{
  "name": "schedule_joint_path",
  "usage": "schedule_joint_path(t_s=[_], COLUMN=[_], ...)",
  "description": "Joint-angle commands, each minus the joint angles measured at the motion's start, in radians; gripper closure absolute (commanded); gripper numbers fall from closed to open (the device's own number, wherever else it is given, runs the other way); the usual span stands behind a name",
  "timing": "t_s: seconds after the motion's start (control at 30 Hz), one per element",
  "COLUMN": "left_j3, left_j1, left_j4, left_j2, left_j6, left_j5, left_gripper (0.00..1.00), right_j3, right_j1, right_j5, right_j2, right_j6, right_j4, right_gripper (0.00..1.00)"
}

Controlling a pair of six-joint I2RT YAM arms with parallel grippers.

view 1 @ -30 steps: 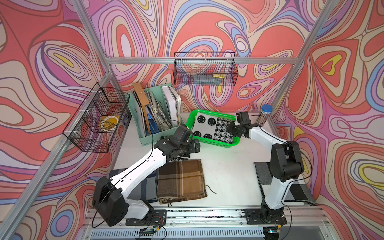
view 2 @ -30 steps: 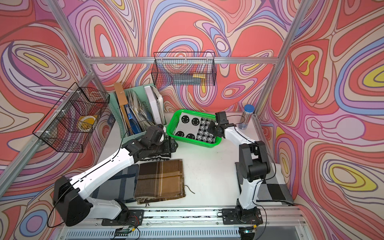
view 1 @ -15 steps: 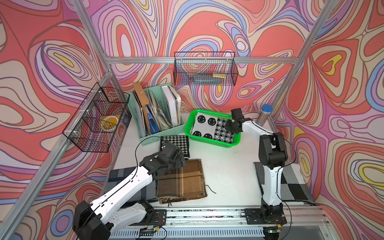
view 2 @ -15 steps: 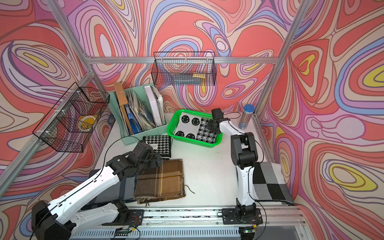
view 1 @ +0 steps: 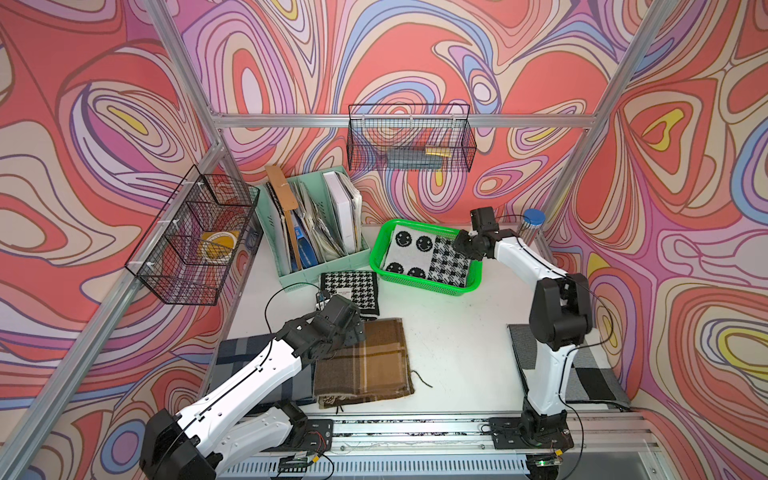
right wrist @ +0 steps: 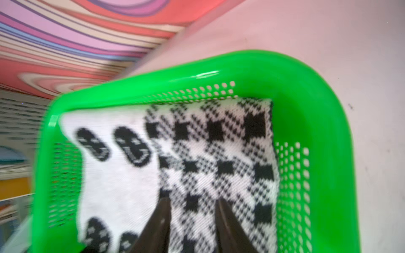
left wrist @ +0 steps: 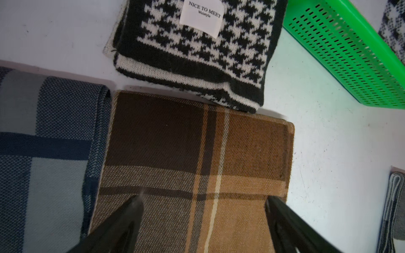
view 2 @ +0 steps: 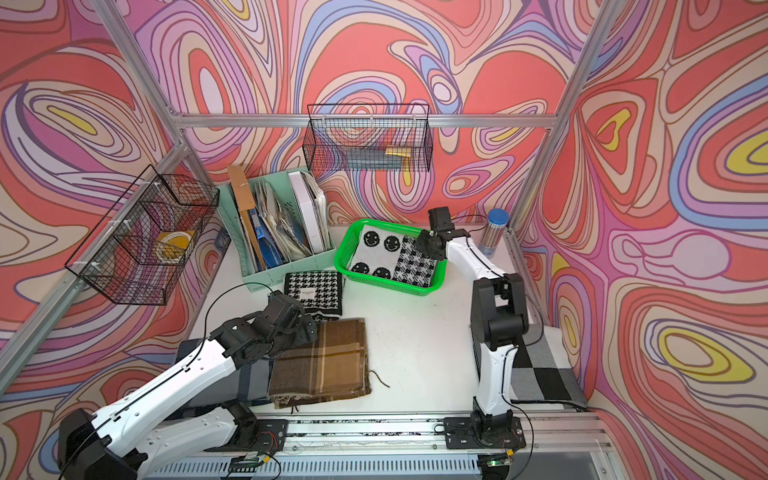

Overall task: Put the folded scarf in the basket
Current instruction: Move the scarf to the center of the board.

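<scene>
The step in hand looks like letting go. The right gripper (right wrist: 191,203) hovers above the basket (right wrist: 241,65), its fingers a narrow way apart with the folded scarf (view 1: 430,257) lying flat directly beneath them. The wrist picture is smeared, so I cannot tell whether the tips brush the knit or sit clear of it. No fold is visibly pinched between them.

To finish well, I would spread the fingers wider before any lift, then rise straight up from the cloth. A low sideways move could snag the loose knit and drag a corner over the rim. The basket wall sits below the gripper on the arm's side, so the way out should be upward first and only then back.

The left gripper (left wrist: 205,198) has its fingers wide apart and holds nothing. It hovers over a brown plaid scarf (left wrist: 175,142), with a houndstooth scarf (left wrist: 197,54) beyond its fingertips. It is well apart from the basket and best kept out of this step.

The folded scarf is a black-and-white knit. The half under the right fingers is a bold check. The half to one side of them is white with black smiley faces. It covers nearly the whole basket floor, with its edges close against the perforated walls, and the fold looks tidy.
</scene>
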Motion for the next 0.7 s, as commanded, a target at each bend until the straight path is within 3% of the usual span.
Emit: schedule_joint_path(t_s=[0.0, 0.13, 0.3, 0.37, 0.4, 0.5, 0.67], left_j3=[-0.047, -0.097, -0.135, -0.139, -0.141, -0.158, -0.207], left_j1=[-0.001, -0.001, -0.001, -0.001, -0.001, -0.001, -0.001], left_j4=[-0.027, 0.01, 0.044, 0.036, 0.026, 0.028, 0.07], left_j2=[-0.029, -0.066, -0.119, -0.132, -0.141, -0.174, -0.233], left_j6=[-0.041, -0.094, -0.132, -0.143, -0.155, -0.187, -0.227], left_j5=[-0.05, -0.052, -0.038, -0.035, -0.033, -0.02, -0.01], left_gripper=[0.07, 0.07, 0.07, 0.07, 0.07, 0.07, 0.07], right_j3=[-0.185, -0.412, -0.655, -0.728, -0.745, -0.769, -0.806], right_j1=[0.026, 0.126, 0.376, 0.474, 0.515, 0.593, 0.652], right_j5=[-0.12, -0.121, -0.05, -0.023, -0.004, 0.047, -0.002], right_j2=[-0.219, -0.428, -0.603, -0.617, -0.608, -0.559, -0.442], right_j6=[0.016, 0.063, 0.196, 0.241, 0.257, 0.293, 0.365], right_j4=[0.061, 0.083, 0.14, 0.201, 0.208, 0.232, 0.407], right_gripper=[0.51, 0.44, 0.34, 0.2, 0.18, 0.18, 0.21])
